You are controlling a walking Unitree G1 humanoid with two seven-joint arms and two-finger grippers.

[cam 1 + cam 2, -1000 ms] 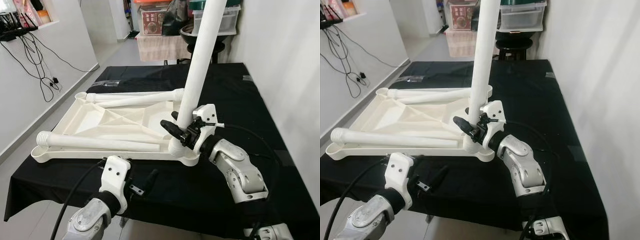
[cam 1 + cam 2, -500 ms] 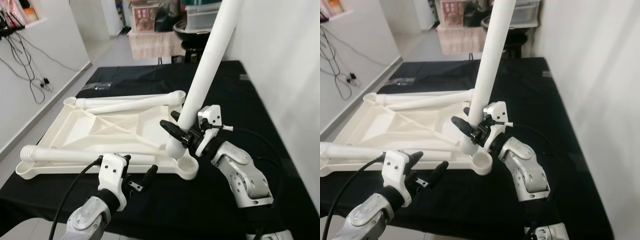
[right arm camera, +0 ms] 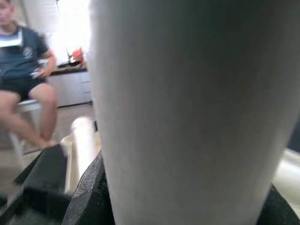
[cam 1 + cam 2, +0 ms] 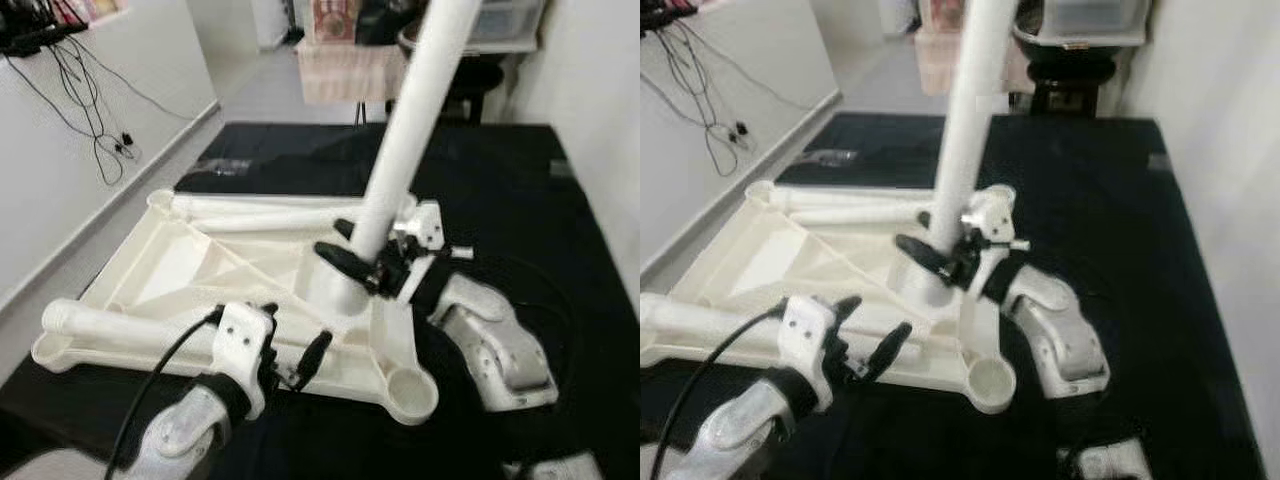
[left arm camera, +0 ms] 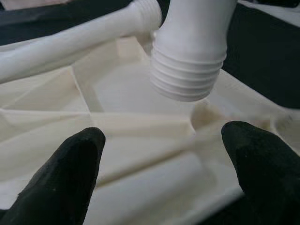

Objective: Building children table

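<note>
Bringing leg (image 4: pixel 405 135) to corner socket (image 4: pixel 410 392), right pincer (image 4: pixel 362 262).

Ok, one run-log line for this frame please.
right end effector: shut on table leg, upright | left end effector: open by tabletop | leg unseated

You're clearly in somebody's home here, not a lab; the work surface is just a table under a black cloth (image 4: pixel 520 200) pushed up against plain white walls (image 4: pixel 60 170), with loose black cables (image 4: pixel 85 100) dangling down one of them; past the far end there's a tiled floor (image 4: pixel 265 85), a black stool (image 4: pixel 1065 85) and clear plastic storage bins (image 4: pixel 1090 15) stacked up; from the right wrist camera you can see a person (image 3: pixel 23 79) sitting on a chair beside what looks like white kitchen cabinets (image 3: pixel 70 86).
</note>
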